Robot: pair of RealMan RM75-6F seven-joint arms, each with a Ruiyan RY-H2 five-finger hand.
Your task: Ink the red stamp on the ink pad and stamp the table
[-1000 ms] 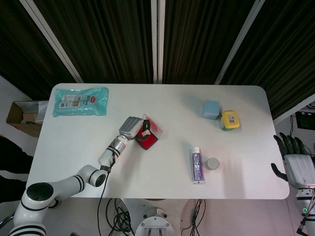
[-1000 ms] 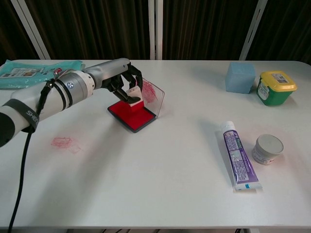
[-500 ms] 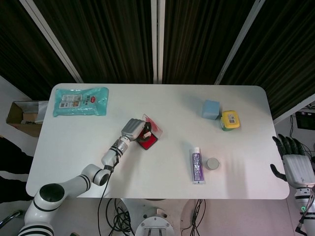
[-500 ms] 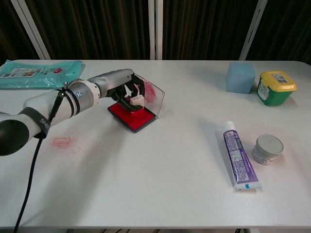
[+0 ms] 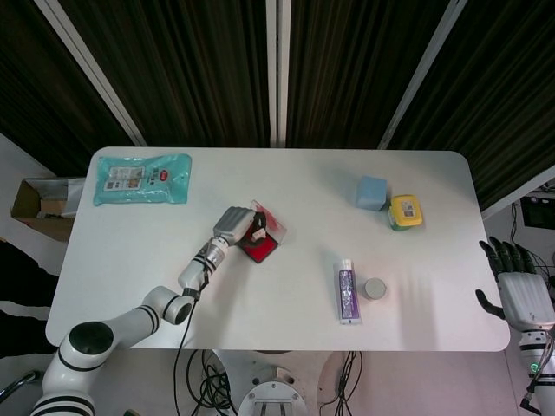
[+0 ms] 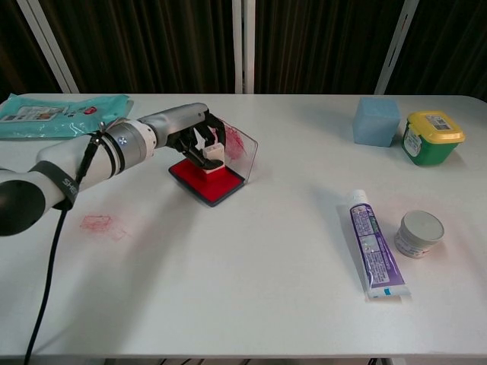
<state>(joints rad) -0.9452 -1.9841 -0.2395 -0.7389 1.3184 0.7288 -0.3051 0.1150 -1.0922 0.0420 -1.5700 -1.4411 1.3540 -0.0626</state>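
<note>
My left hand (image 6: 186,135) (image 5: 232,224) holds the stamp (image 6: 211,155) (image 5: 257,234), a small white block with a red base, over the red ink pad (image 6: 209,182) (image 5: 258,249). The stamp's base sits at or just above the pad's red surface; contact is hard to tell. The pad's clear lid (image 6: 240,148) stands open behind it, smeared with red. A faint red stamp mark (image 6: 97,223) lies on the table to the left of the pad. My right hand (image 5: 520,290) hangs off the table's right edge, fingers apart, holding nothing.
A teal wipes packet (image 5: 141,178) lies at the back left. A blue cube (image 6: 376,120) and a yellow-lidded green tub (image 6: 431,137) stand at the back right. A purple toothpaste tube (image 6: 374,249) and a small round white jar (image 6: 419,233) lie front right.
The left hand with the stamp dipped toward the ink pad and has shifted slightly over it. The right hand has barely moved.
</note>
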